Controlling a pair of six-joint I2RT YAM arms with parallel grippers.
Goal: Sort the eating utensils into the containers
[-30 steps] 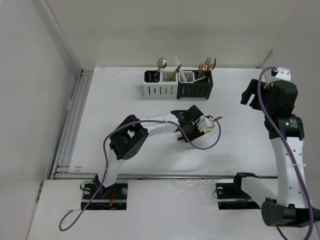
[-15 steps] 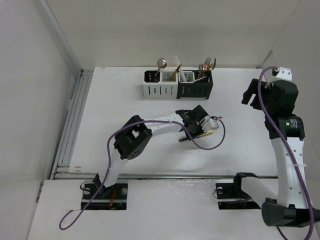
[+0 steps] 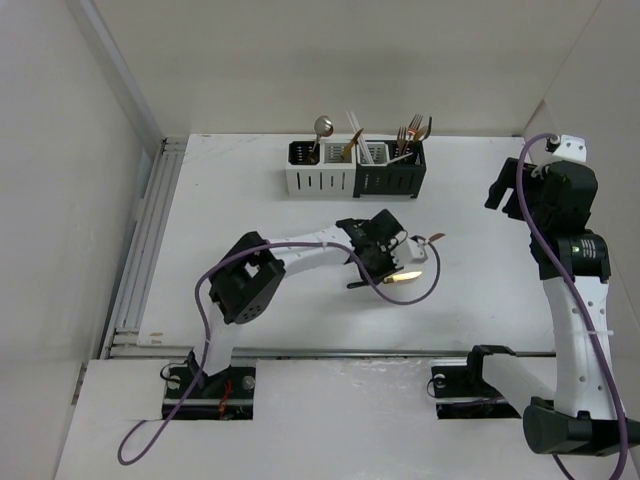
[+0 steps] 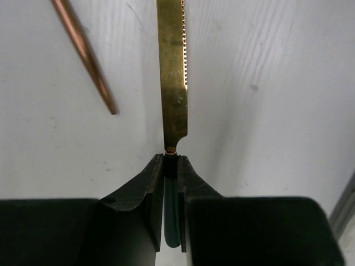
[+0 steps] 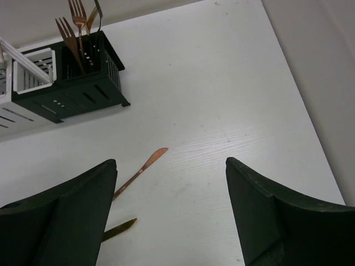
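Left gripper (image 3: 388,262), top view: clamped on the gold knife (image 3: 404,277), in front of the containers (image 3: 355,170) on the arm-base side. Can't tell if the knife is off the table (image 3: 230,200). Copper knife (image 3: 432,240) lies flat, front-right of the containers, just beside that gripper. Right gripper (image 3: 505,190) is well right of the containers.

Left wrist view: fingers (image 4: 138,188) pinch tight on the gold knife's dark handle, serrated blade (image 4: 172,83) sticking straight out. One end of the copper knife (image 4: 89,61) is off to the side, apart from the blade.

Right wrist view: right gripper (image 5: 171,166) is spread wide, holding nothing. Containers (image 5: 61,94) are upper left, with forks (image 5: 77,27) upright in the black end compartment. Copper knife (image 5: 141,169) lies in front of them, and the gold knife tip (image 5: 119,229) is farther out from them.
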